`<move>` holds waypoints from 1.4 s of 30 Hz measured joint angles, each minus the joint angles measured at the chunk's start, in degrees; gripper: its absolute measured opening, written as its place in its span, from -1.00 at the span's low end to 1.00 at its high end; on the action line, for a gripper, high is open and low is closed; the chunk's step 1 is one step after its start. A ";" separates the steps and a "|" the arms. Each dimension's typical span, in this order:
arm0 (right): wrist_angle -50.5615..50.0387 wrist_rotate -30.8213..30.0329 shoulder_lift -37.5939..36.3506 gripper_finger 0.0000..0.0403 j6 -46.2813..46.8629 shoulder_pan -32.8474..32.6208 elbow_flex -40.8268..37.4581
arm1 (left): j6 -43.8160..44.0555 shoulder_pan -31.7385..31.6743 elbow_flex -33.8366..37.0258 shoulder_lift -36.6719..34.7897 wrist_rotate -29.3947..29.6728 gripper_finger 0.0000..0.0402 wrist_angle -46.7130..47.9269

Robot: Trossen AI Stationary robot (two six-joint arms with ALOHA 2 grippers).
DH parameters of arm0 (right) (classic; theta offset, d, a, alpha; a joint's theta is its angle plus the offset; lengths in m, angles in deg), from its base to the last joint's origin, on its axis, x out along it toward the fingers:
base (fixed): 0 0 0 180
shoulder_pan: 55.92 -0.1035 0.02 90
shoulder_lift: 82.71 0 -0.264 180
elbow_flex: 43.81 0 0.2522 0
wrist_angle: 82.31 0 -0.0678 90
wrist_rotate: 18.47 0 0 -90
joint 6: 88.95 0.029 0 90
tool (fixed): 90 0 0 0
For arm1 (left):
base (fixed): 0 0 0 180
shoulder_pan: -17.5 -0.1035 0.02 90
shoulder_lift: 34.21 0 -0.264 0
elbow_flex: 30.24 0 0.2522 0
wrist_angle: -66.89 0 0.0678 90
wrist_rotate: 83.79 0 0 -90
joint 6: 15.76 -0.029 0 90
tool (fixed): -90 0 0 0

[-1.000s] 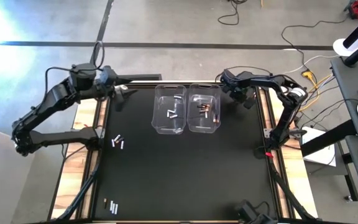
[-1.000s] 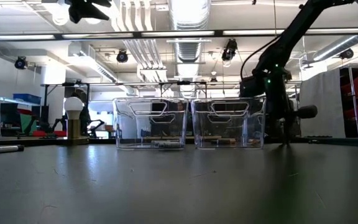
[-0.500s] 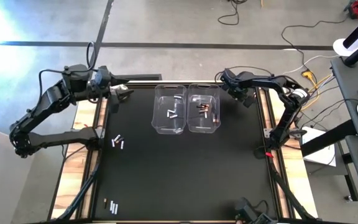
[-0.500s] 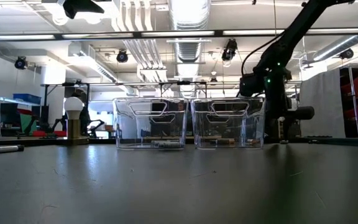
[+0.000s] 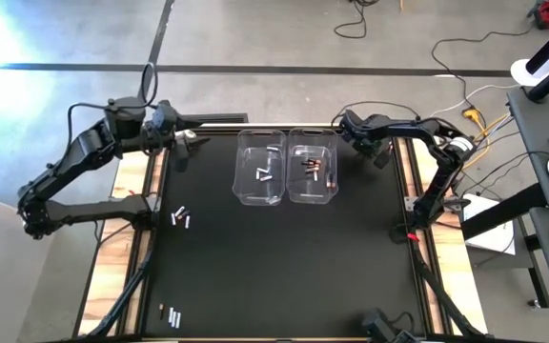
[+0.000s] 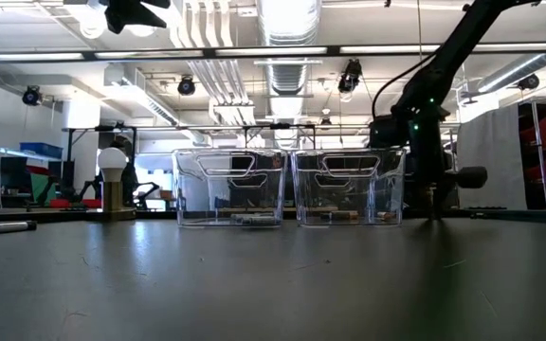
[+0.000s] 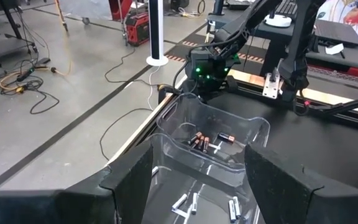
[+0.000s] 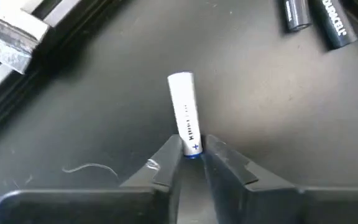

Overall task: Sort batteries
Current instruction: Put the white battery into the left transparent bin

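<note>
Two clear bins stand side by side at the table's far middle. The left bin (image 5: pixel 260 167) holds silvery-white batteries (image 7: pixel 185 204); the right bin (image 5: pixel 313 171) holds dark ones (image 7: pixel 199 140). More loose batteries lie at the left (image 5: pixel 180 217) and near left (image 5: pixel 173 314). My right gripper (image 5: pixel 375 151) (image 8: pixel 191 163) points steeply down at the mat to the right of the bins, shut on a white battery (image 8: pixel 185 112). My left gripper (image 7: pixel 197 180) hangs open, high over the far left (image 5: pixel 184 143), facing the bins. My right gripper pinches the white battery's blue-banded end (image 8: pixel 192 148) between its two fingertips. The fingers come steeply from above. The battery sticks out beyond the fingertips over the black mat. Whether its other end (image 8: pixel 180 79) rests on the mat, I cannot tell.
Two dark batteries (image 8: pixel 316 18) lie on the mat close to the right gripper. The table's right rail (image 5: pixel 403 171) runs just beside it. A white light bulb on a brass-coloured base (image 6: pixel 113 185) stands at the far left.
</note>
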 joint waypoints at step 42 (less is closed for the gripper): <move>21.77 -19.45 -27.19 -0.89 -36.62 -38.93 1.58 | 0.28 -0.85 0.33 0.67 -27.98 0.15 -20.31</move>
